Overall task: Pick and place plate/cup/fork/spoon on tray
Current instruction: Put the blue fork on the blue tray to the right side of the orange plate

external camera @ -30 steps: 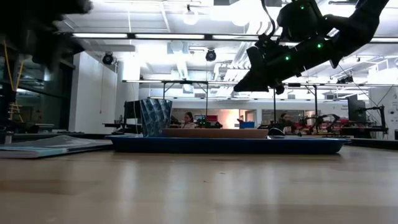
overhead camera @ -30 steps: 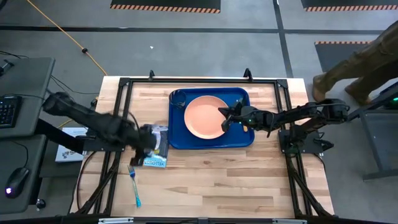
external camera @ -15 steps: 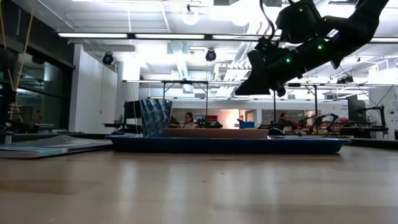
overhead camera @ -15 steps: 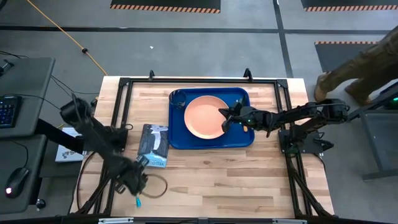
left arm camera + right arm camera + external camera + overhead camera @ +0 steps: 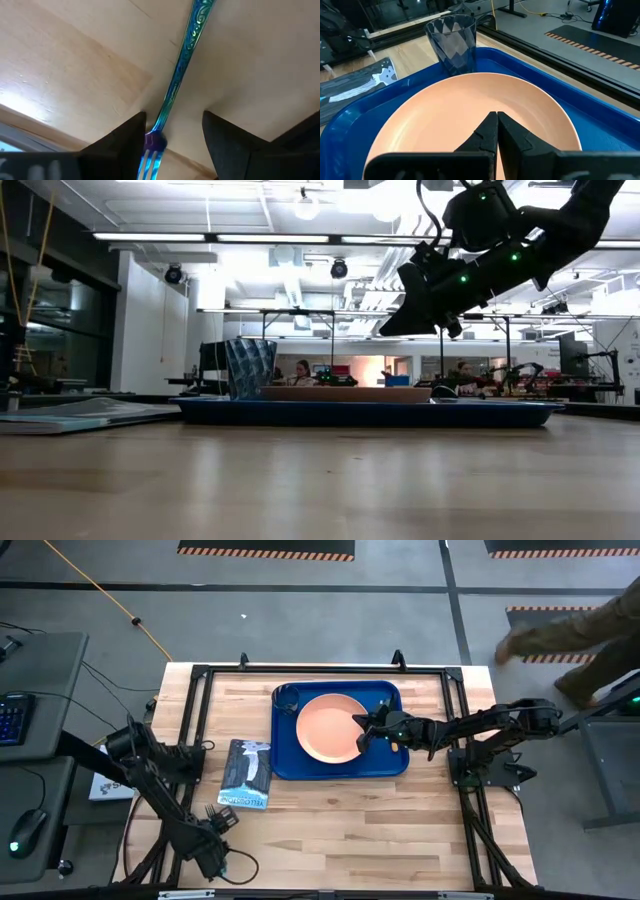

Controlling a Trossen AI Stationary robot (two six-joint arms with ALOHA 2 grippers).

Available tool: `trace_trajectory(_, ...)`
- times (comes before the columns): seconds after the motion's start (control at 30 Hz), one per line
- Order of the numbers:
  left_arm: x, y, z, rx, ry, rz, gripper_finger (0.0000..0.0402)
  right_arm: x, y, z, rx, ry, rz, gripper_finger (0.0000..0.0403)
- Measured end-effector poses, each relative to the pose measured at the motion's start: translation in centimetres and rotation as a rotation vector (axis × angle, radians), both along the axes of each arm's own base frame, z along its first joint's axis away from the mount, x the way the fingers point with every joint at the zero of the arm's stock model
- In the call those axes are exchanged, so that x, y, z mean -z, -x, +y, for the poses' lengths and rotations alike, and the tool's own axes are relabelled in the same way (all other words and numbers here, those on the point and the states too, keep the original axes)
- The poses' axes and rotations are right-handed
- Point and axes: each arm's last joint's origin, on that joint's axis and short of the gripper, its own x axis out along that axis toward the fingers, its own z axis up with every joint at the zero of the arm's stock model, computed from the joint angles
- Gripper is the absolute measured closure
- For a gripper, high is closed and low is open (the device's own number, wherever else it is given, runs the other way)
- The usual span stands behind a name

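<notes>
The blue-handled fork (image 5: 176,82) lies flat on the wood near the table's near left corner. My left gripper (image 5: 213,852) is over it, open, pointing down. In the left wrist view (image 5: 174,117) its fingers stand on either side of the fork's neck, by the tines, and the gripper hides the fork in the high view. The salmon plate (image 5: 326,728) and the dark cup (image 5: 287,695) sit in the blue tray (image 5: 385,766). My right gripper (image 5: 360,726) is shut and empty, held above the plate's right part (image 5: 470,120). The spoon lies in the tray right of the plate, partly hidden under my right gripper.
A dark packet with white print (image 5: 246,775) lies on the table left of the tray. A black frame runs along the table's edges (image 5: 190,740). A person (image 5: 570,635) stands beyond the table's far right corner. Bare wood lies in front of the tray.
My left gripper has swung from beside the dark packet toward the table's near edge and has come down over the fork. The fork, plate, cup and tray have stayed where they were.
</notes>
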Motion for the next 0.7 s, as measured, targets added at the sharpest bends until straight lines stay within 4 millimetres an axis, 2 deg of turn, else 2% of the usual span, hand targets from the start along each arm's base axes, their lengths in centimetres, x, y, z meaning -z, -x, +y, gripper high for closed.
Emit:
trace_trajectory(0.1, 0.2, -0.3, 0.1, -0.007, -0.001, 0.004, 0.0222, 0.0, 0.0, 0.0, 0.005, -0.013, -0.002, 0.0403)
trace_trajectory(0.2, 0.1, -0.6, 0.3, -0.012, 0.017, -0.002, 0.0252, 0.1, 0.0, 0.0, 0.007, -0.022, -0.004, 0.0403)
trace_trajectory(0.43, 0.0, -1.7, 0.9, -0.054, 0.033, -0.004, 0.0384, 0.3, 0.0, 0.0, 0.012, -0.043, -0.002, 0.0403)
trace_trajectory(0.6, -0.7, -2.7, 0.8, -0.076, 0.04, 0.007, 0.038, 0.3, 0.0, 0.0, 0.011, -0.044, 0.0, 0.0403)
trace_trajectory(0.7, -2.2, -4.1, 0.1, -0.106, 0.099, -0.073, 0.0391, 0.3, 0.0, 0.0, 0.01, -0.044, 0.0, 0.0403)
